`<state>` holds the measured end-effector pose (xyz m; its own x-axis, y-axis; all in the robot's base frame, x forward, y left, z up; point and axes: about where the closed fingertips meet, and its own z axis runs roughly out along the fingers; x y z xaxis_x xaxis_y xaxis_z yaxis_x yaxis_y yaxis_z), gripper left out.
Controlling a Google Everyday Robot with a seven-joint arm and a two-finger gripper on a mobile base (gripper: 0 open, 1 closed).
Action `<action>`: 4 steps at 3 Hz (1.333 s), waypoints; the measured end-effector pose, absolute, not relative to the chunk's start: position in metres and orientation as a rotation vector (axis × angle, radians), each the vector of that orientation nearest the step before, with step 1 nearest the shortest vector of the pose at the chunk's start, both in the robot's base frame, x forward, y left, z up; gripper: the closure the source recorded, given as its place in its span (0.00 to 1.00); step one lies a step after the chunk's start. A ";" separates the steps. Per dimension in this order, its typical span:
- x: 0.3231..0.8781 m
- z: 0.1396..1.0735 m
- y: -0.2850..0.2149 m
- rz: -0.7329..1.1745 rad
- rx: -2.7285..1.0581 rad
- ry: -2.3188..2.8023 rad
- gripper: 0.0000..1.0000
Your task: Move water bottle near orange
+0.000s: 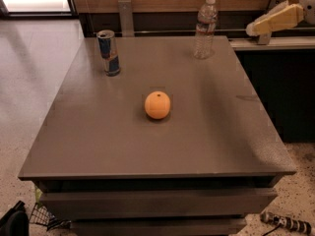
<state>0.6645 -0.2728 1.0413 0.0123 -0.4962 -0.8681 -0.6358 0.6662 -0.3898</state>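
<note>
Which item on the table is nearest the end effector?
The water bottle, at the far right; the end effector hovers right of it. The can and orange sit farther left.

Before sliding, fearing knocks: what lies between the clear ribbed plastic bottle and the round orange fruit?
Only bare grey tabletop lies between the water bottle and the orange, as the camera view shows. The cream gripper hangs off-table, right of the bottle.

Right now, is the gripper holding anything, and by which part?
Nothing is held: the gripper hangs in the air at the upper right, apart from the standing water bottle.
</note>
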 end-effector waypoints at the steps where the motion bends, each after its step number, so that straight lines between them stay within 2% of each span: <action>1: 0.678 1.019 -0.270 0.240 -0.809 1.621 0.00; 2: 0.678 1.018 -0.269 0.241 -0.809 1.623 0.00; 4: 0.759 0.968 -0.244 0.325 -0.769 1.678 0.00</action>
